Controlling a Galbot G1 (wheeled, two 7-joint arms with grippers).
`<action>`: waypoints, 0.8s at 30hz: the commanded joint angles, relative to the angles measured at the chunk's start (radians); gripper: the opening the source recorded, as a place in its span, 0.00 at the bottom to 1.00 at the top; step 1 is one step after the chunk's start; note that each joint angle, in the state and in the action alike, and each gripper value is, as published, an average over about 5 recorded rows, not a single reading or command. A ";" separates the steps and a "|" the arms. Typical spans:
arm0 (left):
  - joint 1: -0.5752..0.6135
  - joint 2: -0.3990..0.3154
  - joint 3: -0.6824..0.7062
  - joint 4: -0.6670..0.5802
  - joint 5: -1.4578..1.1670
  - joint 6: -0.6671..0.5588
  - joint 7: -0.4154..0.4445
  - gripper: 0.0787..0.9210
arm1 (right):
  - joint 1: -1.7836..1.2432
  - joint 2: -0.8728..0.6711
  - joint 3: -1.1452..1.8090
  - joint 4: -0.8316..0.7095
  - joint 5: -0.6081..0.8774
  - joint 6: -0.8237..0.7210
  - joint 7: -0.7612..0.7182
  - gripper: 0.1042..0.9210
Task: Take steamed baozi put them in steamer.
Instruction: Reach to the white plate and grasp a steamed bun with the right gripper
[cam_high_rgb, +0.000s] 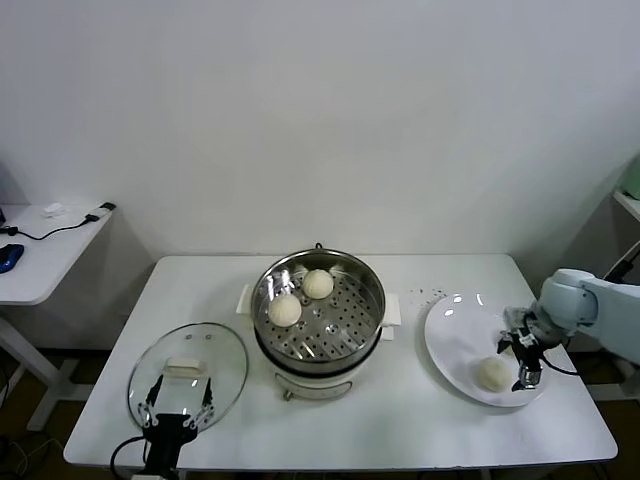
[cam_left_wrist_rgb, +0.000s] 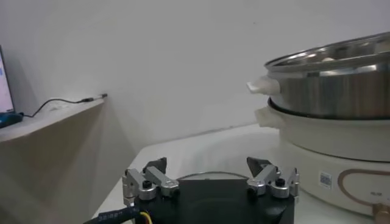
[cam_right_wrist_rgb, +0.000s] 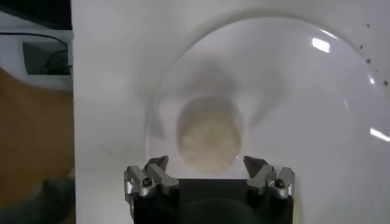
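A white table seen from above, with a white wall behind it.

Nearest, at the table's front left edge, the left gripper sits parked, its fingers spread apart and holding nothing. Just beyond it lies a round glass lid, flat on the table, with a pale handle at its centre.

At front right, a flat white plate holds two steamed baozi, small round cream-white buns with a smooth, slightly mottled skin. The right gripper hangs over the plate's right side, next to one bun. In the right wrist view the bun sits just ahead of the gap between the two spread fingers, which are wide apart and do not grip it.

In the middle of the table stands the steamer, a round shiny steel pot on a white electric base with side handles. Its perforated tray holds two more baozi: one toward the near left, one at the far side. They lie close together.

That makes four buns in view: two in the steamer, two on the plate.

At far left, apart from the table, a white side desk carries a black cable.
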 joint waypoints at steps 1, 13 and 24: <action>0.000 0.002 0.000 0.002 0.001 0.001 0.000 0.88 | -0.141 0.023 0.132 -0.030 -0.020 -0.026 0.037 0.88; 0.000 -0.002 0.003 -0.005 0.005 0.003 0.000 0.88 | -0.124 0.053 0.126 -0.045 -0.016 -0.025 0.015 0.81; -0.001 -0.004 0.002 -0.011 0.007 0.005 0.000 0.88 | 0.199 0.081 0.012 -0.033 -0.024 0.068 -0.090 0.49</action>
